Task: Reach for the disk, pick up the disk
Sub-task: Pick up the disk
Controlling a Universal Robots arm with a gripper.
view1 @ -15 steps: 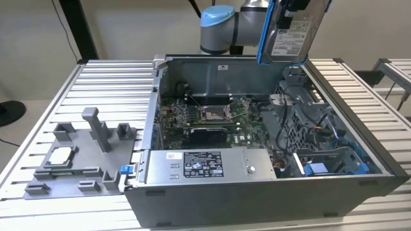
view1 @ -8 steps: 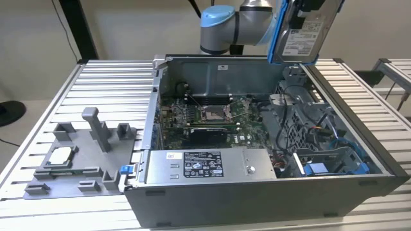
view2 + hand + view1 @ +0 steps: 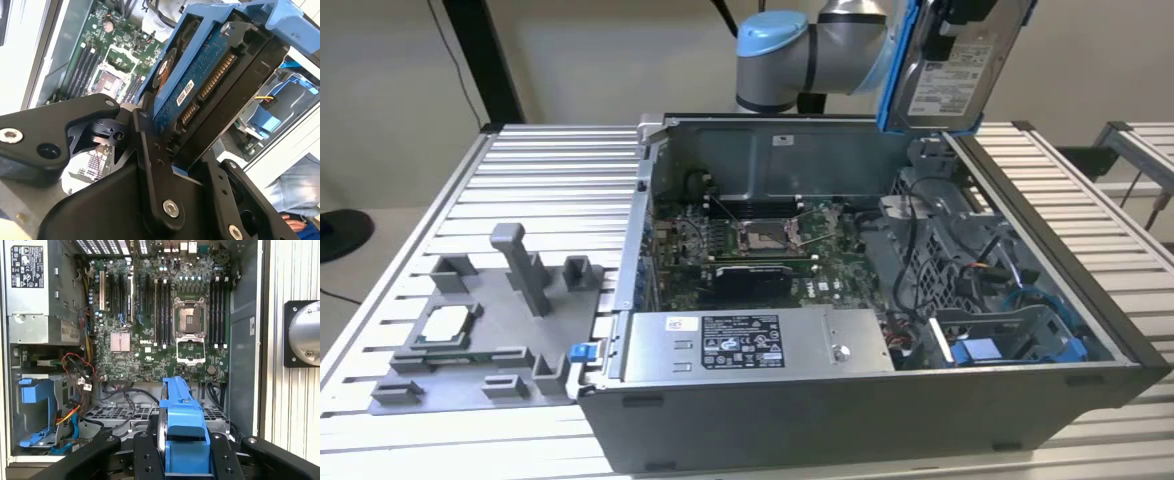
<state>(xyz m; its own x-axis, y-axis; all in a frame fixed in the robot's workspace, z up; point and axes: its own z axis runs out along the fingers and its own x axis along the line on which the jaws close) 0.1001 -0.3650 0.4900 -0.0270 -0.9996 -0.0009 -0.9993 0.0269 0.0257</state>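
A table [image 3: 520, 160] of ribbed metal slats carries an open computer case [image 3: 854, 400] lying on its side, with a plain pale wall behind it. On the slats toward the exterior view's left sits a grey plastic holder [image 3: 480, 340] with upright posts and a small square chip [image 3: 450, 322] resting in it. Inside the case lie a green circuit board [image 3: 747, 245] with an empty processor socket, a boxy power supply [image 3: 747, 345] with a printed label, loose cables and a blue plastic bracket [image 3: 987, 350] near the front corner on the exterior view's right.

The disk [image 3: 950, 65] is up in the air above the back wall of the case, clear of everything inside it. In the exterior view it stands on edge, its long axis close to upright and tilted slightly, its white label facing the camera and its blue frame running down the edge on the exterior view's left. In the second wrist view the disk [image 3: 200, 85] shows its underside, with a blue board and a row of connector pins, slanting away from the gripper [image 3: 177, 150]. The black fingers [image 3: 150, 165] are clamped on it from 2 sides, pressing against the blue frame. In the first wrist view the blue frame of the disk [image 3: 182, 425] rises between the fingers, seen edge-on above the open case.
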